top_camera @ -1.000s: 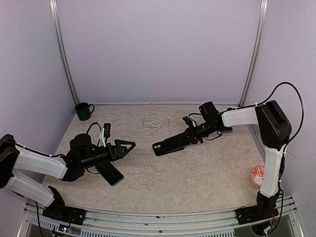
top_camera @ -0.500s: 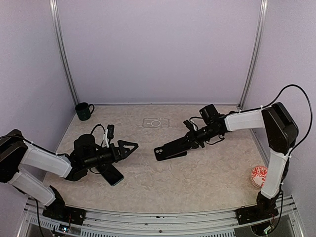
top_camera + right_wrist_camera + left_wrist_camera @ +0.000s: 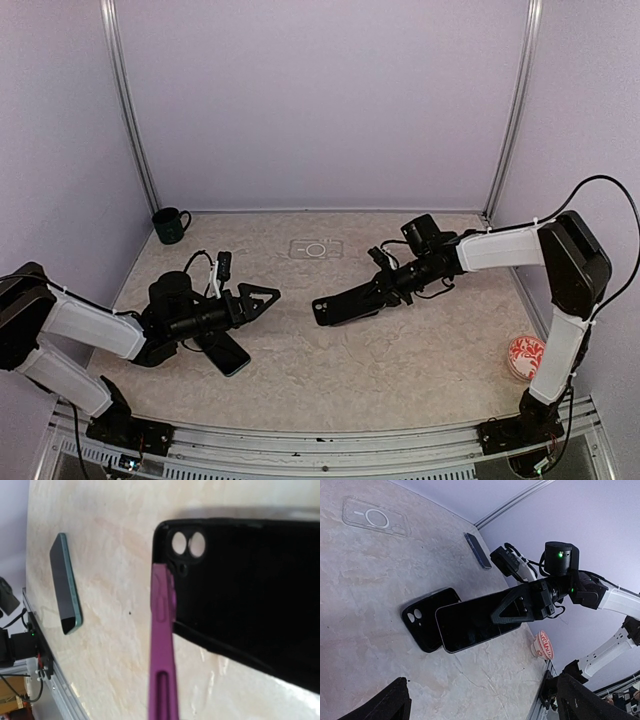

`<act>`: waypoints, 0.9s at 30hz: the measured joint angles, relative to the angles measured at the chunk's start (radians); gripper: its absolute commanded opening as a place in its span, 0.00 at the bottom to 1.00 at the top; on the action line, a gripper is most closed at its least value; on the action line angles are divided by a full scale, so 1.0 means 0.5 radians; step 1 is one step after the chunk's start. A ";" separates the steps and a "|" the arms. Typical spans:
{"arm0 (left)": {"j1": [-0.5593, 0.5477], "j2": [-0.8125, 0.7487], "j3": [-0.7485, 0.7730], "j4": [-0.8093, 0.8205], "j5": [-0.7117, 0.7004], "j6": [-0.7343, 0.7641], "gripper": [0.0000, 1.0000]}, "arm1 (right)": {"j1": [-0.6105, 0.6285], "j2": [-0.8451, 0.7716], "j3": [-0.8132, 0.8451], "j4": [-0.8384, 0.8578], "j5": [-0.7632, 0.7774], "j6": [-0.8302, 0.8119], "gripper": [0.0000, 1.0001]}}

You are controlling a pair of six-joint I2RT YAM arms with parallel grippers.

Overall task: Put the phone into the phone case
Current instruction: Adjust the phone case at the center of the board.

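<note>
Jutting from right gripper [image 3: 512, 611], phone [image 3: 465, 626] overhangs black case [image 3: 421, 621].

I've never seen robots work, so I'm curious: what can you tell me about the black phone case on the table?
The black phone case looks like matte soft plastic: a rounded rectangle with two round camera holes and a smaller one in one corner, the table showing through them. It lies flat near the table's middle. The purple-edged phone, gripped by the right end effector, hangs tilted over it and hides much of it; whether they touch is unclear.
</note>
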 measured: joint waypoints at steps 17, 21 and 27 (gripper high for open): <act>0.000 -0.044 0.000 -0.002 -0.003 0.002 0.99 | -0.001 0.000 0.000 0.023 0.004 -0.001 0.00; 0.000 -0.044 0.000 -0.002 -0.010 0.002 0.99 | -0.001 0.000 0.001 0.023 0.004 -0.002 0.00; 0.000 -0.044 0.000 -0.002 -0.024 0.004 0.99 | -0.001 0.000 0.005 0.021 0.003 -0.007 0.00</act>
